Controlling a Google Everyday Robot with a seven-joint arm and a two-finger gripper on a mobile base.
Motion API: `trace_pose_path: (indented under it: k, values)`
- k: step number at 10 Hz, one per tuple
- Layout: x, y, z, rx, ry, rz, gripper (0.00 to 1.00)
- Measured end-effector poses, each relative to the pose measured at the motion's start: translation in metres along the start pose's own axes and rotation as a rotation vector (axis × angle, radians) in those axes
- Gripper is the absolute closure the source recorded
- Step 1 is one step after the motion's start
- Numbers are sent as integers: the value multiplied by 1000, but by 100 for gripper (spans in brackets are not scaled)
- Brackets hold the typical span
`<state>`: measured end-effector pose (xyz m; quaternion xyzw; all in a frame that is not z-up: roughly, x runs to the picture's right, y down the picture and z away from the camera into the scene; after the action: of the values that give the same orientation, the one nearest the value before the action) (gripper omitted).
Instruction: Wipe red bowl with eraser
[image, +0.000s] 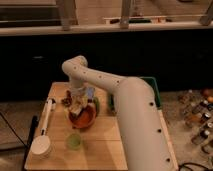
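End effector (79, 106) down over the red bowl (82, 119) on the wooden desk (107, 145).

From the left: a white brush-like tool with a round head (41, 145) lies along the desk's left edge. A small green cup (74, 141) stands just in front of the red bowl — contents not discernible. The bowl sits mid-desk with the end effector lowered into it; whether its grip is clenched or released, I cannot tell, and the eraser cannot be made out. A green bin (154, 89) sits behind the arm at right.
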<state>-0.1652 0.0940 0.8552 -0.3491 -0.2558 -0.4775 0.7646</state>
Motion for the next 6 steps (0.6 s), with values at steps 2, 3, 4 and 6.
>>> trace_pose_path:
  k: [2,3,4,6]
  values:
    - [-25,-4,8,-25,-4,-71,100]
    - [-31,-2,11,-28,-5,-84,100]
    - [-36,5,12,-31,-3,-84,100]
    - [-36,32,9,-32,4,-54,100]
